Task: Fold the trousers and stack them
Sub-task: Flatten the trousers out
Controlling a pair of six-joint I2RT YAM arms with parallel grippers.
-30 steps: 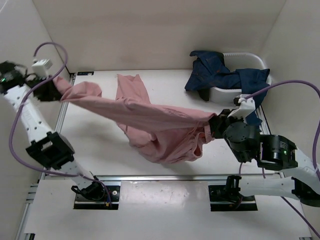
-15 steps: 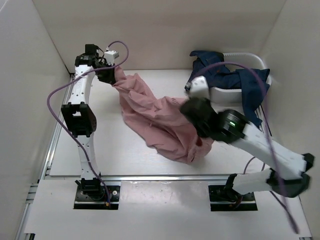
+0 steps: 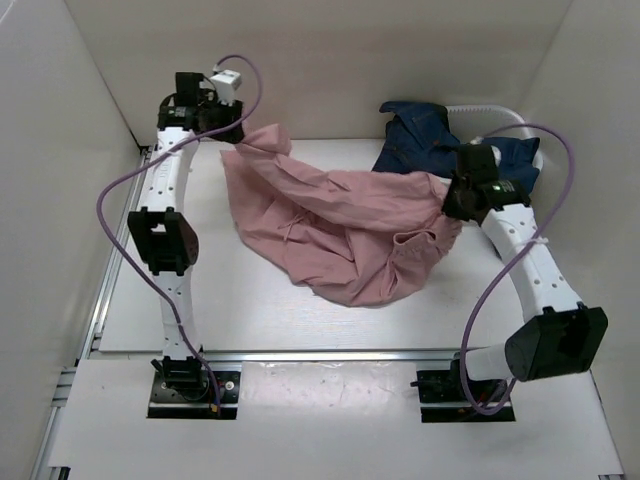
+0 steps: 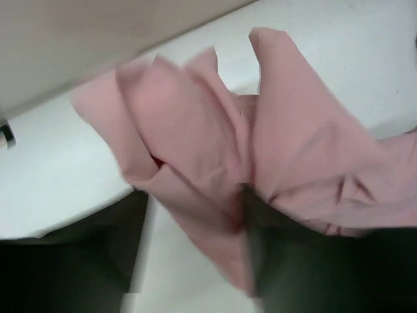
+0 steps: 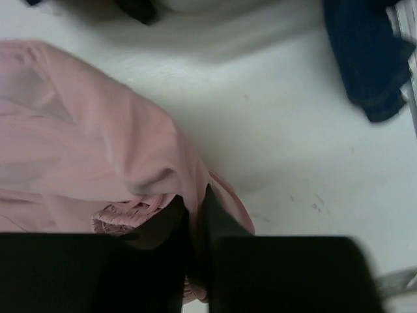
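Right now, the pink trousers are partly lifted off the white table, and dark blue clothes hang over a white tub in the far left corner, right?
One slip: the white tub with the dark blue clothes stands in the far right corner, as the top external view shows. The pink trousers are indeed partly lifted off the white table.

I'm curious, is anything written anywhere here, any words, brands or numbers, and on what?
No text can be read in any view.
The pink trousers are plain, with no label showing.
The dark blue garment shows no print or tag.
The left arm and right arm carry no legible marking.
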